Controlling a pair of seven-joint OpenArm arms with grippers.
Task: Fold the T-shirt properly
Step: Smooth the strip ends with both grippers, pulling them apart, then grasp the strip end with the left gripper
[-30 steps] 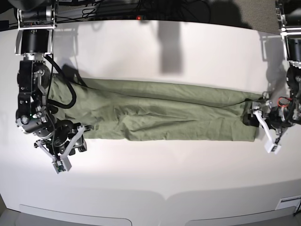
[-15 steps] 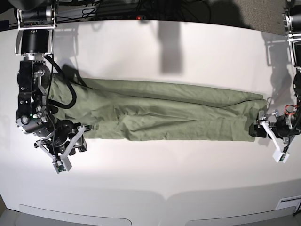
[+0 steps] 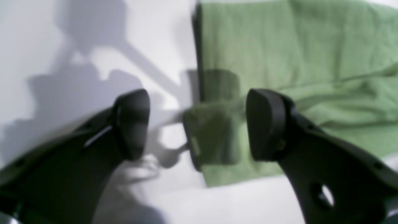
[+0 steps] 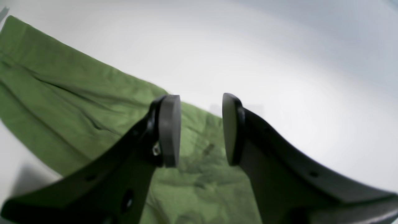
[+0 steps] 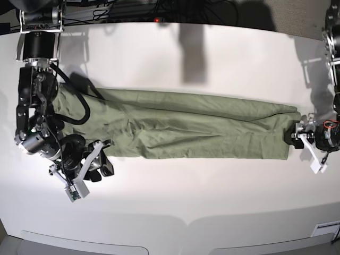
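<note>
The T-shirt (image 5: 180,127) lies as a long, wrinkled sage-green strip across the white table (image 5: 186,207). My left gripper (image 5: 312,147) hovers just off its right end and is open, with nothing in it. In the left wrist view the left gripper (image 3: 199,124) has its black pads wide apart above the T-shirt (image 3: 295,46) end edge. My right gripper (image 5: 85,172) sits at the strip's front left corner. In the right wrist view the right gripper (image 4: 200,129) is open with an empty gap over the T-shirt (image 4: 62,93).
Cables and dark equipment (image 5: 159,8) line the table's far edge. The right arm's black body and hose (image 5: 37,122) stand over the strip's left end. The table's front edge (image 5: 186,228) runs below.
The left gripper has drawn back to the right, off the shirt's right end, still open. The right gripper has shifted slightly down and to the right at the left corner.
</note>
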